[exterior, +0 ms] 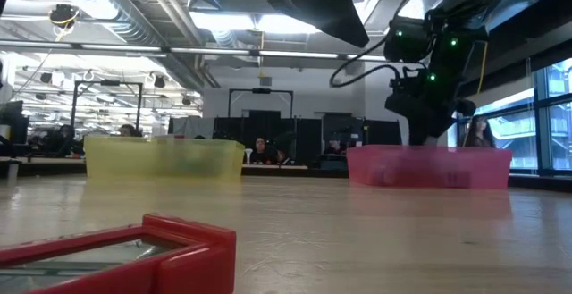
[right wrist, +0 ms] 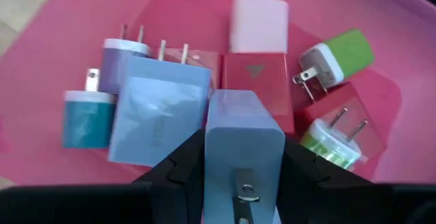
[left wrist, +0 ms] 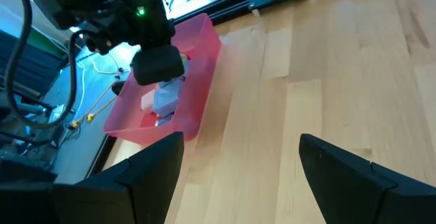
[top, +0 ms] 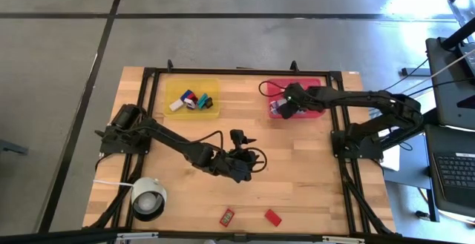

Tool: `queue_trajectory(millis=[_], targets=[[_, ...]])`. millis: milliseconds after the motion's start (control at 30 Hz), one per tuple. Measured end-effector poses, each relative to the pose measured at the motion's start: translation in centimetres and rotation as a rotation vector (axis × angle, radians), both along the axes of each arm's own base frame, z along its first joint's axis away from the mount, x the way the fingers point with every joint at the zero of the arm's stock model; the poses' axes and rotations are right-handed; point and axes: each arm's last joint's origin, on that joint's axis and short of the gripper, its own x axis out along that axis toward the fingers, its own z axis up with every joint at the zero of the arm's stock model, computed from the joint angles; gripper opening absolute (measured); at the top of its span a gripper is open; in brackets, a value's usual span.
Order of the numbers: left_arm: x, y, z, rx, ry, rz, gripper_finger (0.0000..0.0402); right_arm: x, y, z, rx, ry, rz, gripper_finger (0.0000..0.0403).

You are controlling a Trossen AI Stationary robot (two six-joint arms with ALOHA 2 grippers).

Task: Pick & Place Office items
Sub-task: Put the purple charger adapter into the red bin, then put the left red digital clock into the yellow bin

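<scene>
Clamped in the right end effector [right wrist: 238, 176], a pale blue block [right wrist: 244, 142] hangs over the red tray [right wrist: 82, 20]

2 trays [top: 172, 88], 2 red blocks [top: 273, 216], 1 white cylinder [top: 148, 197].

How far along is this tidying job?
Mostly done: the yellow tray and pink tray both hold small items. The right gripper holds a pale blue charger block over the pink tray. Two red items remain by the table's near edge.
</scene>
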Motion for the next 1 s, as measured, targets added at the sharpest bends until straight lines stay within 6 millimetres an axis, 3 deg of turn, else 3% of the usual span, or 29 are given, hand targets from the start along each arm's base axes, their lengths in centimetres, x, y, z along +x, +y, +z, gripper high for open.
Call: queue_trajectory(millis=[200,633,1000], targets=[[0.0,0.0,0.0,0.002,0.006,0.0,0.029,0.2,-0.1,-0.6,-0.012,0.046,0.005,0.0138],[-0.2,-0.2,-0.1,-0.016,0.007,-0.002,0.029,0.0,-0.1,-0.1,-0.016,0.023,0.011,0.0244],[-2.8,-2.3,1.1,-0.439,0.107,-0.144,0.029,-1.0,1.9,3.6,-0.096,-0.123,0.098,0.0279]])
